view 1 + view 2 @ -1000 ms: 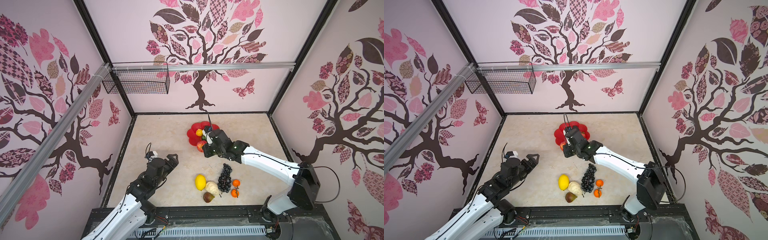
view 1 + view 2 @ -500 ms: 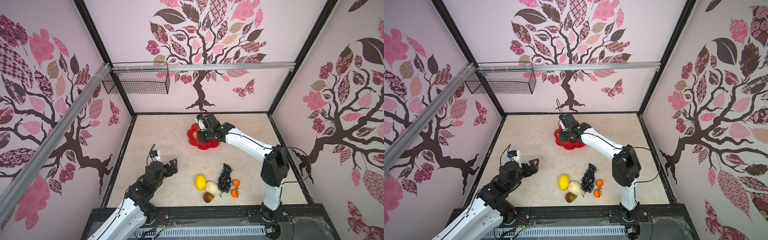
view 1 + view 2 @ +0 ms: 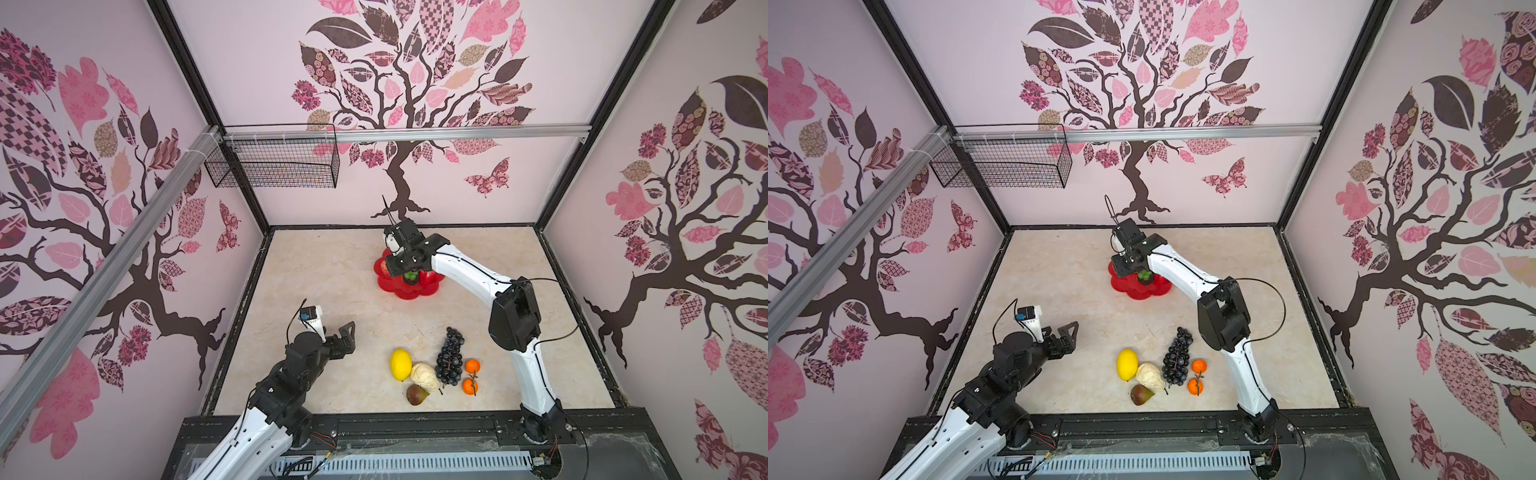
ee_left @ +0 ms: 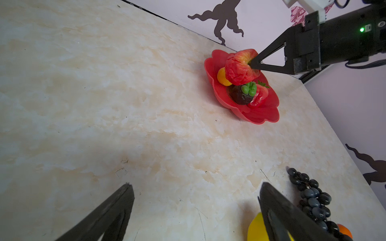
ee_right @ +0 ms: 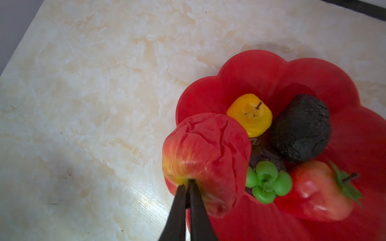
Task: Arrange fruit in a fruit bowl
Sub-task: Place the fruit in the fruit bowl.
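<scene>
Pale pink walls (image 3: 266, 62) bear tree-and-leaf decals. Cream marbled tabletop (image 3: 332, 270), black-framed. Black wire basket (image 3: 274, 166) hangs from aluminium rail (image 3: 457, 134).

Both top views look down from high over the whole table (image 3: 332, 270); the left wrist view faces the bowl (image 4: 263, 120) from well apart, the right wrist view from just above.
</scene>
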Tool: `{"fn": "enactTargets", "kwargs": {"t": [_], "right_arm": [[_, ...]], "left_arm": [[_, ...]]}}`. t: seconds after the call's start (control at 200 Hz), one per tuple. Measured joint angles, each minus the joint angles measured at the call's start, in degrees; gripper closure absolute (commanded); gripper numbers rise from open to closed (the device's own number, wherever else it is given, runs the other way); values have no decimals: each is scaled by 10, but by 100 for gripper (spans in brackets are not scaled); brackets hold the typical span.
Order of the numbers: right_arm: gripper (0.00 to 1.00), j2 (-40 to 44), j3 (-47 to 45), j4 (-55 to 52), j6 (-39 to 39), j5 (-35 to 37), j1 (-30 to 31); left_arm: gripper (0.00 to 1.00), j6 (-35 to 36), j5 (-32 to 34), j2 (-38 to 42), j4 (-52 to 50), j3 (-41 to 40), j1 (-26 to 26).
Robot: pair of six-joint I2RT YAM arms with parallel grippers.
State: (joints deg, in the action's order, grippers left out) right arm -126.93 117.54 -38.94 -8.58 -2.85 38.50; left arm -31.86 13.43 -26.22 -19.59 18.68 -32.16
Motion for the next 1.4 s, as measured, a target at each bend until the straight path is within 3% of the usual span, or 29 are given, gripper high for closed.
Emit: {"fn": "enactTargets", "kwargs": {"t": [0.765, 0.93, 1.19, 1.401], "right_arm": [[91, -83, 59, -49, 1, 24, 0], [88, -105, 100, -63, 9, 42, 0], [73, -118, 120, -76, 13, 50, 0], [70, -118, 143, -84, 15, 51, 0]], "left_arm": [[4, 3, 9, 20, 2, 0, 0], [3, 3, 9, 20, 2, 0, 0], [3, 3, 9, 16, 3, 0, 0], [3, 3, 9, 15, 3, 0, 0]]}}
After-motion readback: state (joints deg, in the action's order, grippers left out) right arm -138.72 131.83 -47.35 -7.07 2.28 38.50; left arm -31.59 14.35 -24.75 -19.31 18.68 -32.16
